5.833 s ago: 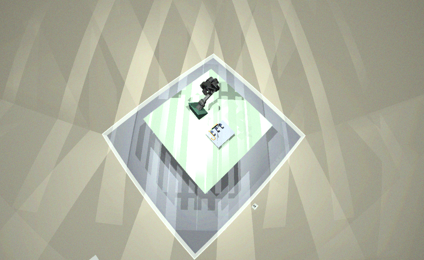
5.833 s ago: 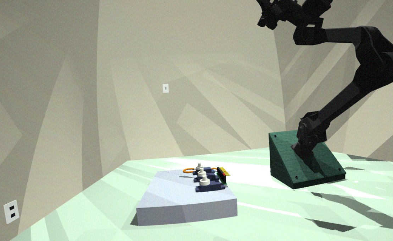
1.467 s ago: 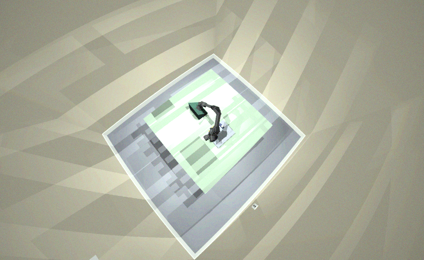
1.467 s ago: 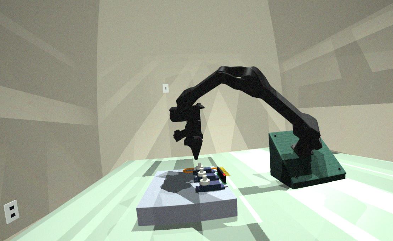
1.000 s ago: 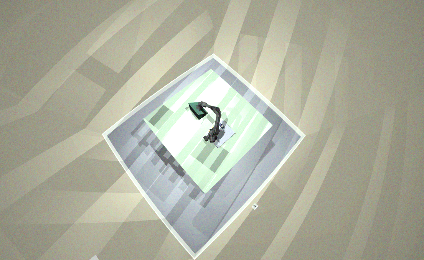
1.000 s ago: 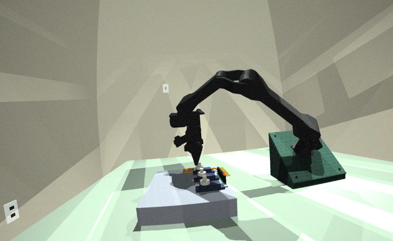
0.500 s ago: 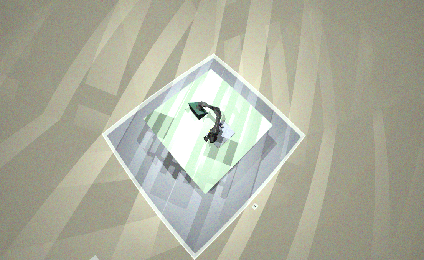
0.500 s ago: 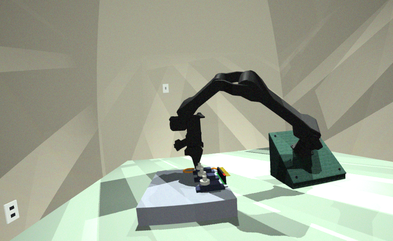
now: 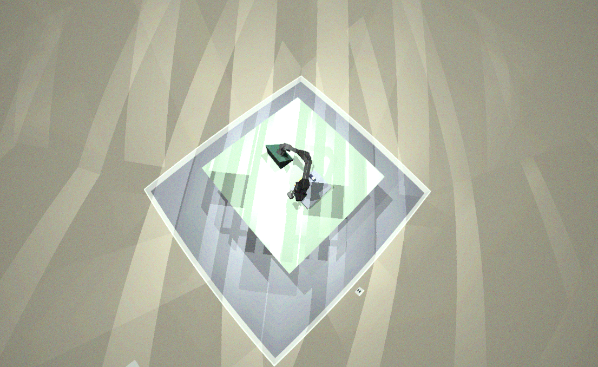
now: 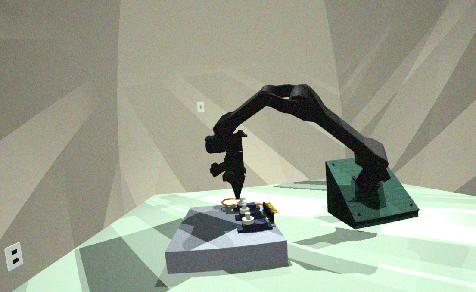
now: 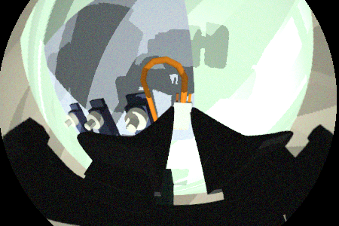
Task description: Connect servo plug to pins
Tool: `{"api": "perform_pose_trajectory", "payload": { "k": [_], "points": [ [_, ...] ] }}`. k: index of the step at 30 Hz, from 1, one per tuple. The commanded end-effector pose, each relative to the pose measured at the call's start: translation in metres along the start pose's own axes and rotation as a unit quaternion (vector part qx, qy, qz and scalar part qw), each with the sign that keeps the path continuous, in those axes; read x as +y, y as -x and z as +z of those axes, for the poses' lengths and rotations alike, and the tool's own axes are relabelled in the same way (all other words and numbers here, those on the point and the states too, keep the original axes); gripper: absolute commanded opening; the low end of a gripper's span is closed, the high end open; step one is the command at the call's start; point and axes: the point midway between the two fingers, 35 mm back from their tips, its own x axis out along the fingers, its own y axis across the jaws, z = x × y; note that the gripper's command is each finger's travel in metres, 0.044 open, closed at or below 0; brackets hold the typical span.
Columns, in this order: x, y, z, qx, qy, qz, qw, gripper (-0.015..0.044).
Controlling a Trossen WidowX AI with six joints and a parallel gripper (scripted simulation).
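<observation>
My gripper (image 11: 182,111) (image 10: 237,197) points down and is shut on the pale flat plug (image 11: 182,117), at the holder's edge beyond the motors in the exterior view. The orange lead (image 11: 163,60) (image 10: 222,201) loops from the plug's far end back toward the nearest servo motor (image 11: 136,100). The light grey holder (image 10: 228,255) (image 11: 162,13) carries three dark blue servos with white horns. The yellow pin row (image 10: 272,207) sticks out of a dark strip on the robot-base side, with a small red mark near it. The plug's holes and the dot cannot be made out.
The other two servos (image 10: 254,225) (image 10: 256,215) stand in line beside the nearest one, their white horns rising above the holder. The green wedge base (image 10: 341,203) (image 9: 276,150) bears the arm on the pale green table (image 10: 323,259). Striped shadows cross everything.
</observation>
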Motion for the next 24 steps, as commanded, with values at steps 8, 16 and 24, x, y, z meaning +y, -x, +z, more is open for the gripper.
{"api": "perform_pose_trajectory", "payload": {
  "k": [8, 16, 24],
  "points": [
    [0.001, 0.036, -0.002, -0.002, -0.015, -0.003, 1.000, 0.0000],
    [0.017, 0.041, -0.011, -0.002, -0.138, -0.002, 0.990, 0.0000],
    [0.034, 0.045, -0.023, -0.002, -0.268, -0.002, 0.963, 0.0000]
  ]
}}
